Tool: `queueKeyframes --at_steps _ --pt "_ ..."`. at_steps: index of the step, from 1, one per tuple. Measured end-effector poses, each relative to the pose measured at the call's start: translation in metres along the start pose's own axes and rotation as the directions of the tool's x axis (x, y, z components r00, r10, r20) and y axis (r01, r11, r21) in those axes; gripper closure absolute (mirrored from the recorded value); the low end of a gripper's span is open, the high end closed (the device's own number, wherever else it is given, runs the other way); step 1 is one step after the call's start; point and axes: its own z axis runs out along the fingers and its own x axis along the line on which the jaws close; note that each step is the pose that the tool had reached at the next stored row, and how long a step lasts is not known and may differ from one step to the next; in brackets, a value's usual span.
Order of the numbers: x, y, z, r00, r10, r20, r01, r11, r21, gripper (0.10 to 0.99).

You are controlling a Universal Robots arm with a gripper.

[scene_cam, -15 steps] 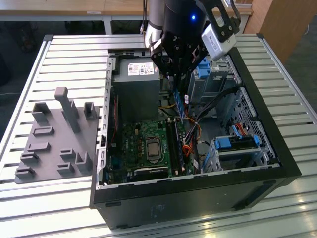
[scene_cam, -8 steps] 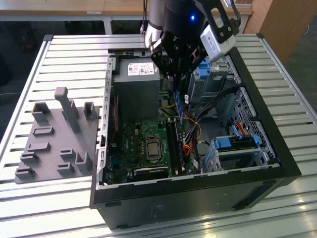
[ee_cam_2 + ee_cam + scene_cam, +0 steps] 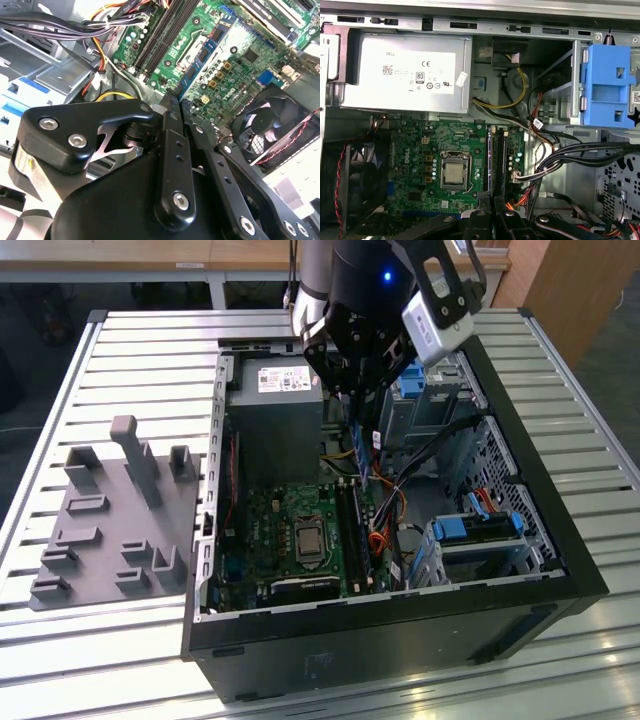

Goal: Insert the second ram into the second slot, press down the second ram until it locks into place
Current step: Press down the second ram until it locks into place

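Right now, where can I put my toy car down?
The ribbed metal table is bare past the grey plastic tray's far end and on the exterior view's right of the black computer case. Inside is crowded: gripper holding blue ram strip, wires.

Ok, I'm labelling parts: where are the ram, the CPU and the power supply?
ram (image 3: 202, 54), second wrist view, middle of the blue strip.
CPU (image 3: 453, 173), first wrist view, centre of its metal lid.
power supply (image 3: 405, 75), first wrist view, on its white label.
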Motion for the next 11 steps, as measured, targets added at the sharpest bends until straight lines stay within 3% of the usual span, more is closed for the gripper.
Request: queueKeyframes --at_steps 11 --pt "0.0 0.0 0.0006 0.9988 0.049 0.0013 -0.049 0.9988 0.001 0.949"
